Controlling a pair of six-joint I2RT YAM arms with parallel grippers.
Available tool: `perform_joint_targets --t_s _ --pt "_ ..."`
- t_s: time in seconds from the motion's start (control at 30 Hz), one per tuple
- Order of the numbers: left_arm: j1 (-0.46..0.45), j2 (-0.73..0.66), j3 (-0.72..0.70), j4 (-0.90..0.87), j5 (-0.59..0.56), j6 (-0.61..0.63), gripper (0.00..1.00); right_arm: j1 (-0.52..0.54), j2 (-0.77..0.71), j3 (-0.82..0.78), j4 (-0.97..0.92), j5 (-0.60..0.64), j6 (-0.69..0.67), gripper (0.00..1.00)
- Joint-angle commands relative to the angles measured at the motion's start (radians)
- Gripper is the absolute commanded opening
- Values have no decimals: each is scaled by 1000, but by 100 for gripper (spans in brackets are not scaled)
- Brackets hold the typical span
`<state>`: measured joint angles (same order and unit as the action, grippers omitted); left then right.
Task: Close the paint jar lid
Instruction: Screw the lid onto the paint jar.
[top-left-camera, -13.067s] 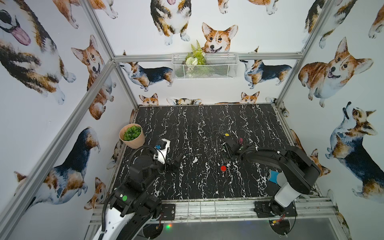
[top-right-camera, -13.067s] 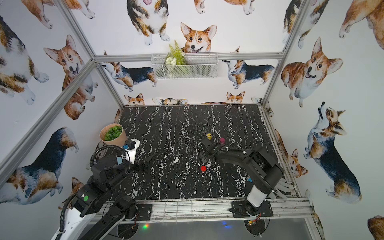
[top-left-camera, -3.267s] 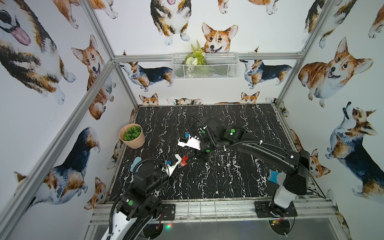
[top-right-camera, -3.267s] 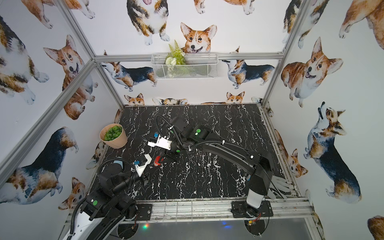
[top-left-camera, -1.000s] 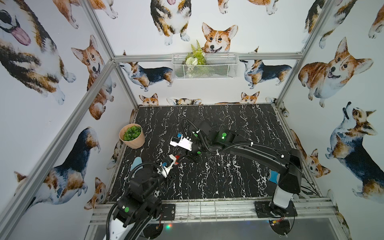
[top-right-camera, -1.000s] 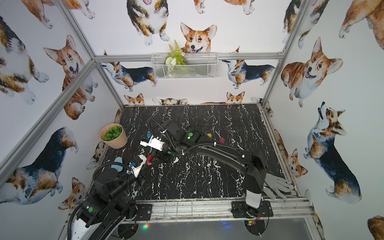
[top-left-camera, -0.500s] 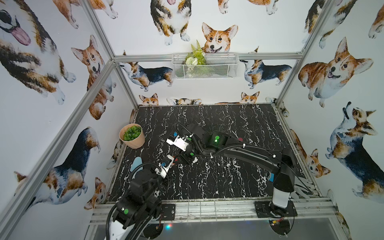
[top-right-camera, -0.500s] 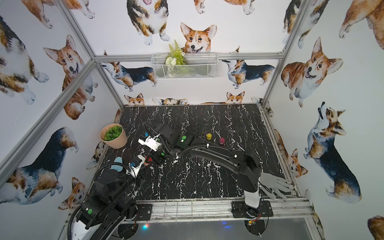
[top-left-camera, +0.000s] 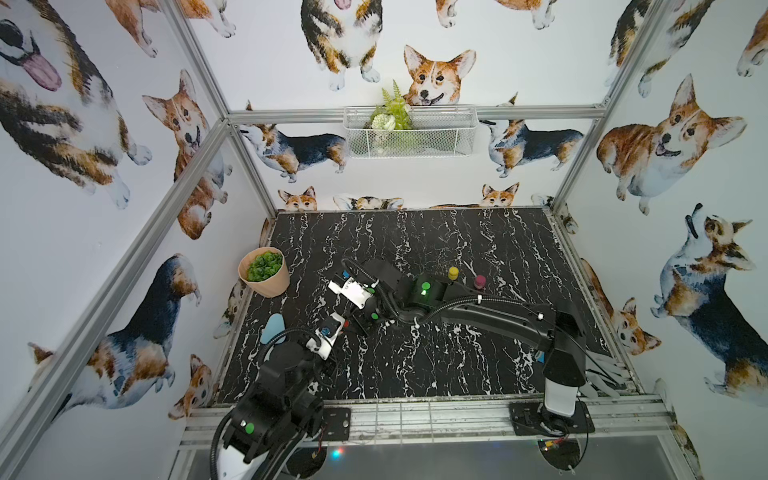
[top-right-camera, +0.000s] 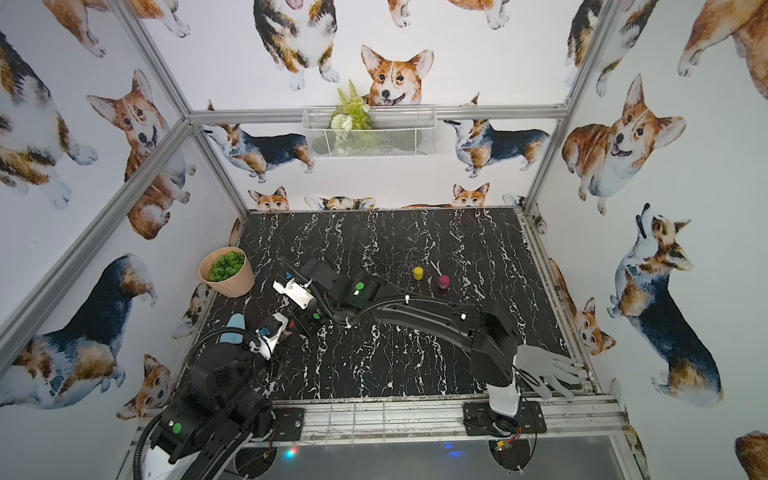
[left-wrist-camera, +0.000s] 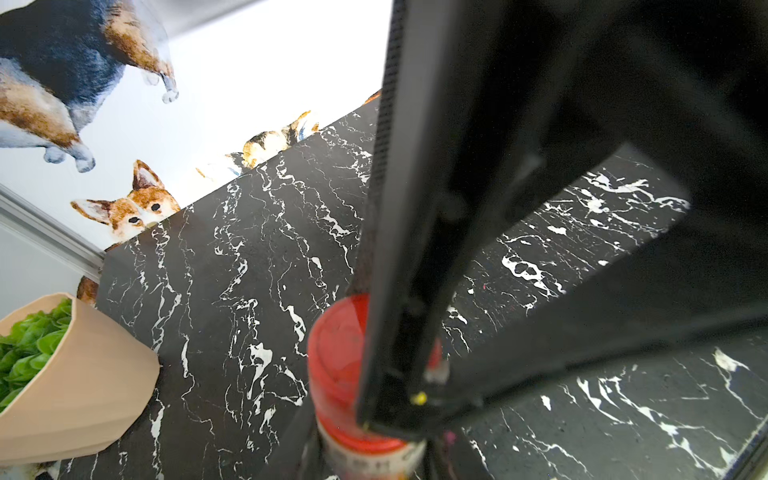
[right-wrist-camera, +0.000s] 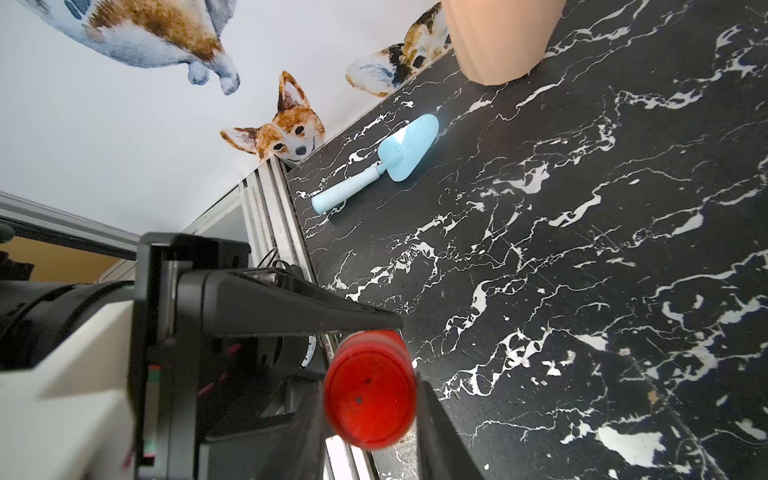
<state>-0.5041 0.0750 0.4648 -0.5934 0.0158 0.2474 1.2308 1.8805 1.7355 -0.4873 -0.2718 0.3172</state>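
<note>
Jar: paint jar (left-wrist-camera: 374, 459), white label, roughly upright at near-left part of table (top-left-camera: 457, 365), on the near side of the plant pot (top-left-camera: 266, 286). Mostly hidden btw the two grippers in both top views. Couldn't tell if base touched table.
Lid: red lid (right-wrist-camera: 370, 390) sat on top of jar. Tight or loose: couldn't tell.
L arm: left gripper (top-left-camera: 341, 328) was clamped on jar body below lid, one finger (right-wrist-camera: 299, 303) running alongside.
R arm: right gripper (top-left-camera: 360, 321) came in from above, reaching across from the right side. Its fingers (right-wrist-camera: 436, 432) stood either side of lid, close against it. Pressing or just clear: couldn't tell.
Scoop: blue scoop (right-wrist-camera: 390, 162) lay flat by left table edge, btw pot and L arm.
Small jars: yellow jar (top-left-camera: 453, 272) and pink jar (top-left-camera: 480, 281) upright, near each other, beyond R arm, well apart from paint jar.
Glove: grey glove (top-right-camera: 544, 370) at near-right table edge beside R arm base.
Back wall: wire basket (top-left-camera: 436, 137) w/ greenery.
</note>
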Motion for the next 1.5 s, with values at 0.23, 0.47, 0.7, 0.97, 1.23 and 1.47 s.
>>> perform_joint_targets --t_s 0.23,0.47,0.7,0.97,1.23,1.47 --pt "4 44 10 314 119 -2 30 13 -117 -125 58 -17 -31 76" --pt "4 61 9 312 147 -6 30 -3 -266 -247 76 12 -118 81" --pt "3 91 9 319 269 -30 30 -44 -402 -306 16 20 -270 79" --pt "3 134 6 350 497 -83 30 -65 -480 -297 31 26 -488 57" --pt "3 127 3 361 532 -95 31 -65 -410 -263 26 -73 -587 44" --pt "3 128 5 354 508 -86 31 -65 -385 -248 47 -120 -585 39"
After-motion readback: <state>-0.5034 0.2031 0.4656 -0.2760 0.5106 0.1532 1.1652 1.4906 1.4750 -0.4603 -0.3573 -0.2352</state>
